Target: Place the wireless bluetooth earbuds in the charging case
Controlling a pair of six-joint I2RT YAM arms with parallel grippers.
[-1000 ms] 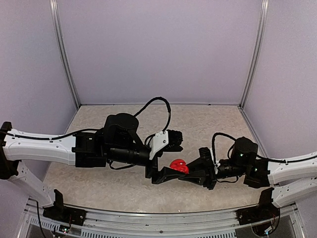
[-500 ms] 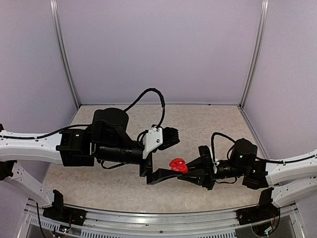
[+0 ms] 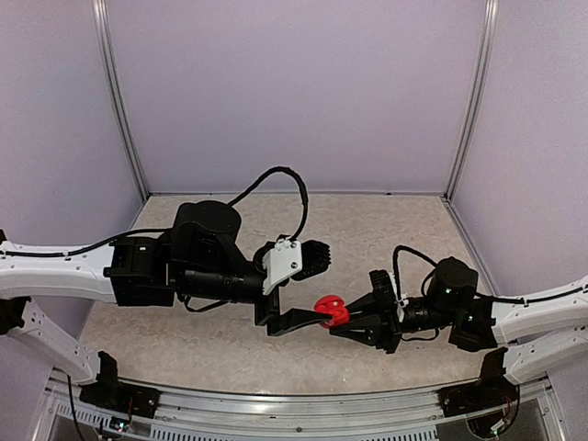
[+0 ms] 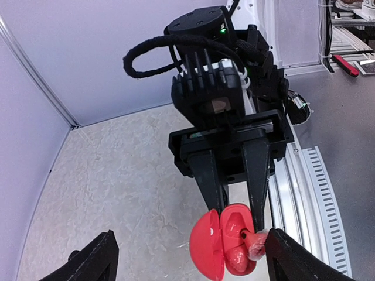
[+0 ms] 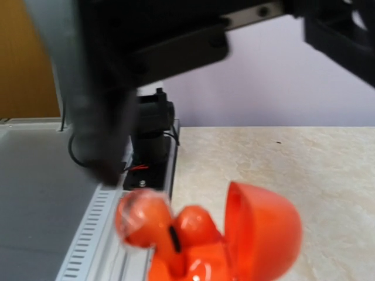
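One red earbud pokes from the open red charging case, which the right jaws pinch above the bench. I see the left jaws spread wide, one finger either side of it.

Robotics lab test cell

Plain lilac panels and aluminium posts are enclosing a speckled beige surface on three sides; a slotted metal rail is running along its near edge, two robot arms are reaching in from there, and a red-handled tool is lying outside the cell.
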